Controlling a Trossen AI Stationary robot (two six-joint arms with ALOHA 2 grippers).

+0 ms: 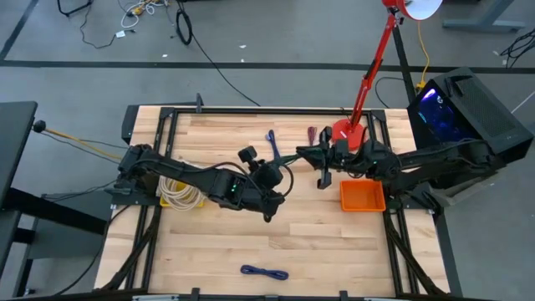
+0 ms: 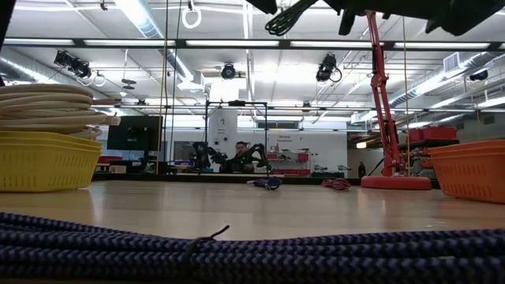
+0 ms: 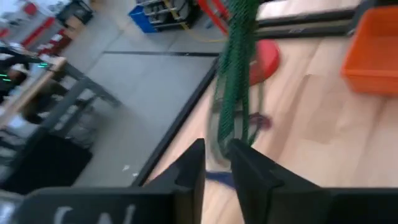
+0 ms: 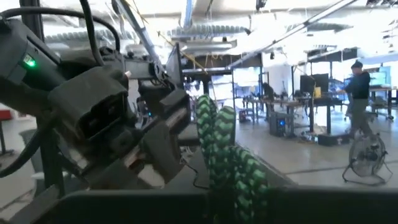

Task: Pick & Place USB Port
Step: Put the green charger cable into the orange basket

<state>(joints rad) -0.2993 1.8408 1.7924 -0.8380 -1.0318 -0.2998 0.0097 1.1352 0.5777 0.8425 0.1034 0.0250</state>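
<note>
A green braided cable (image 1: pixel 298 154) is up in the air over the middle of the table, between my two arms. In the low view it shows as a hanging loop (image 2: pixel 287 17) under the arms. My left gripper (image 3: pixel 217 167) comes from the table's left and is opening to let go of the cable (image 3: pixel 236 68); it also appears in the high view (image 1: pixel 277 167). My right gripper (image 1: pixel 313 156) reaches in from the right. The cable (image 4: pixel 225 155) rises close in front of its camera, and the left gripper (image 4: pixel 166 127) stands just beyond. My left gripper has the green cable just beyond its two parted fingers (image 3: pixel 194 171), a looped stretch (image 3: pixel 219 138) that runs away from the fingertips. The cable is lifted clear of the table. My right gripper is shut on the cable's other stretch (image 4: pixel 239 186); its own body hides the place of contact.
An orange bin (image 1: pixel 362 196) sits below the right arm, near a red lamp base (image 1: pixel 347 132). A yellow basket of white cables (image 1: pixel 180 192) is at the left. A blue cable (image 1: pixel 264 272) lies near the near edge; blue (image 1: pixel 272 138) and red (image 1: pixel 312 134) cables lie toward the far side.
</note>
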